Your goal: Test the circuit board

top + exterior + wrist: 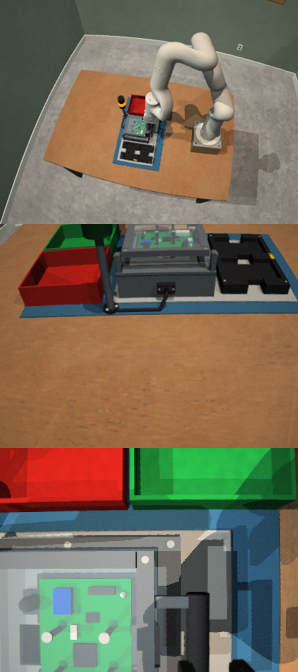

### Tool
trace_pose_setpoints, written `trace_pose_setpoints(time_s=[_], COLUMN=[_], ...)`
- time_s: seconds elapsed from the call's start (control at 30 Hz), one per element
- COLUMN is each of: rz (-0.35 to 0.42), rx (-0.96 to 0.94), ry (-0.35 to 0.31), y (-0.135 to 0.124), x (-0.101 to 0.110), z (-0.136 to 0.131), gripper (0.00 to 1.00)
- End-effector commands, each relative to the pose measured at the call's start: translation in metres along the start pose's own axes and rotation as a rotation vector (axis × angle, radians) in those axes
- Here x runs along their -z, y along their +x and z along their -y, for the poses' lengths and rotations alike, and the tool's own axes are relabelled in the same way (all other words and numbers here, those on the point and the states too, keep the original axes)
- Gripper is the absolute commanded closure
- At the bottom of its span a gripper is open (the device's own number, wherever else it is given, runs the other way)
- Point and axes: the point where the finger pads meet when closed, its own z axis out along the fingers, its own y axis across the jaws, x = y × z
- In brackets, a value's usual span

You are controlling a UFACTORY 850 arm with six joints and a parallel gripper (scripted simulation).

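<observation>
The green board (139, 127) (164, 241) (112, 618) lies component side up in the grey tester (139, 284), with pins showing through it. Its white connector (182, 231) is on the side away from the exterior camera. The clear, grey-framed lid (166, 252) (145, 578) is down over the board; I cannot tell if it is latched. The lid's black handle (198, 620) is beside my fingertips. My gripper (149, 131) (215, 666) is partly open, low at the handle side, holding nothing visible. The signal light (121, 104) shows an orange band. The hook and tab are not clear.
The red bin (136, 105) (66, 293) (65, 478) and green bin (66, 242) (215, 473) stand side by side behind the tester. The signal post (105, 279) stands near the red bin. The black tray (136, 147) (234, 275) holds no board.
</observation>
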Motion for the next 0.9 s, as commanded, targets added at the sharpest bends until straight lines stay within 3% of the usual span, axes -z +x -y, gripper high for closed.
trace_pose_setpoints(time_s=[0.0, 0.33, 0.37, 0.87], rz=[0.014, 0.014, 0.014, 0.014], rx=[0.003, 0.003, 0.003, 0.003], ry=[-0.034, -0.034, -0.034, -0.034], y=[0.001, 0.001, 0.001, 0.001], x=[0.028, 0.040, 0.040, 0.040], z=[0.002, 0.002, 0.002, 0.002], gripper=[0.76, 0.76, 0.00, 0.00])
